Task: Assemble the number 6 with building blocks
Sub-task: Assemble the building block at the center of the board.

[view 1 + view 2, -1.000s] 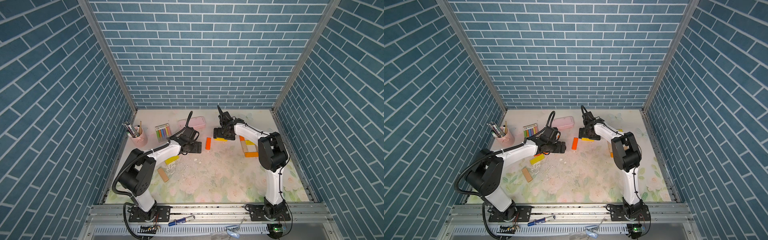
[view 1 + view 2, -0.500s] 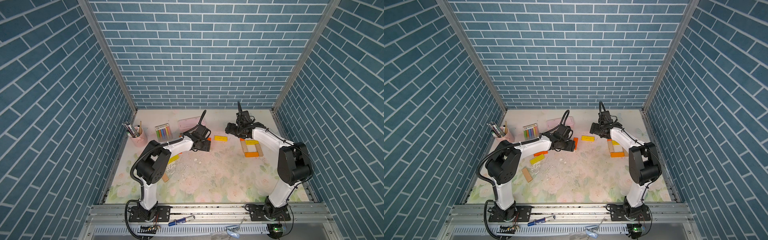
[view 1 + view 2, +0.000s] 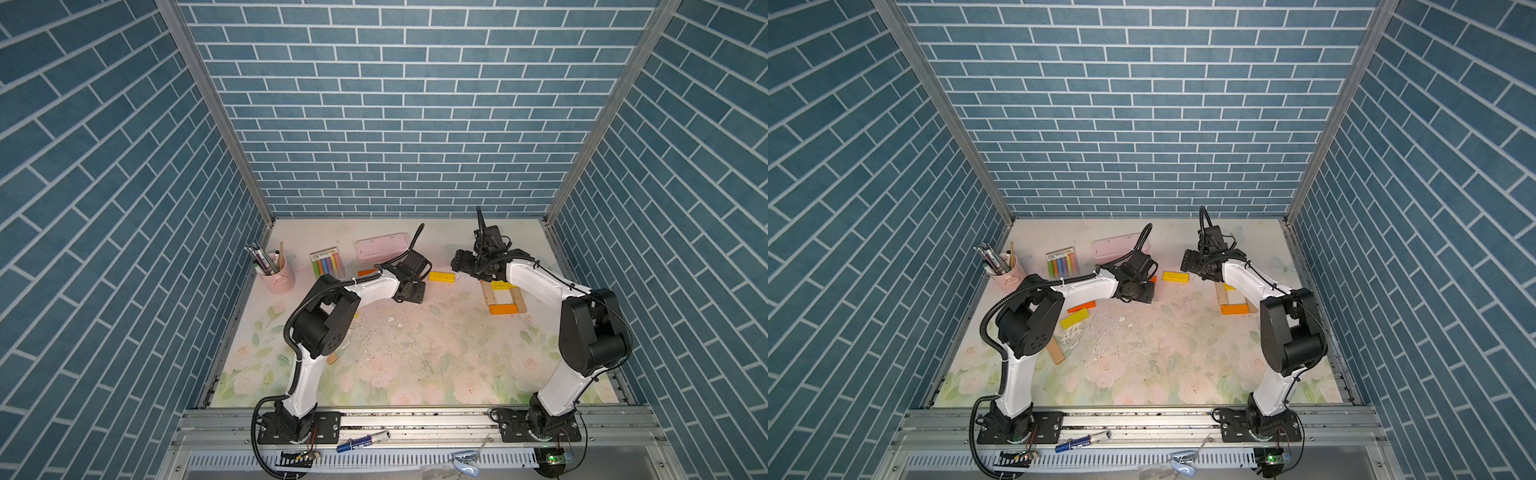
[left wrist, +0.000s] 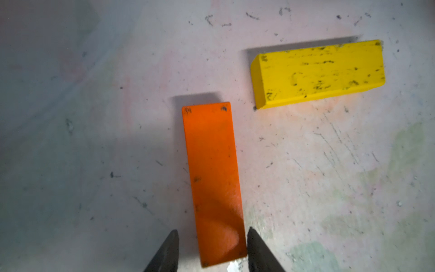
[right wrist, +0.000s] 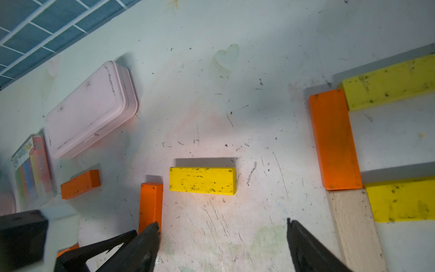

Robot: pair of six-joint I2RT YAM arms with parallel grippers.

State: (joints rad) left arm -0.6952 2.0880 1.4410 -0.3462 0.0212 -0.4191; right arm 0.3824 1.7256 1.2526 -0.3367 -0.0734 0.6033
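An orange building block (image 4: 211, 176) lies flat on the table. My left gripper (image 4: 213, 232) straddles its near end: one finger touches its side, and a gap shows at the other. In both top views this gripper (image 3: 409, 293) (image 3: 1136, 293) is low over the table. A yellow block (image 3: 441, 276) (image 4: 317, 73) (image 5: 202, 180) lies just beyond. My right gripper (image 5: 222, 226) (image 3: 463, 264) hovers open and empty between that block and the partly built figure of orange (image 5: 335, 139), yellow (image 5: 388, 86) and tan (image 5: 353, 228) blocks.
A pink case (image 3: 381, 246), a chalk pack (image 3: 326, 264) and a pink pen cup (image 3: 278, 274) stand at the back left. Loose orange (image 3: 1081, 308), yellow (image 3: 1074, 320) and tan (image 3: 1055, 355) blocks lie by the left arm. Brick walls enclose three sides.
My left gripper slid right over the orange block and its jaws narrowed around it. The right gripper drew back right, leaving the yellow block on the table.
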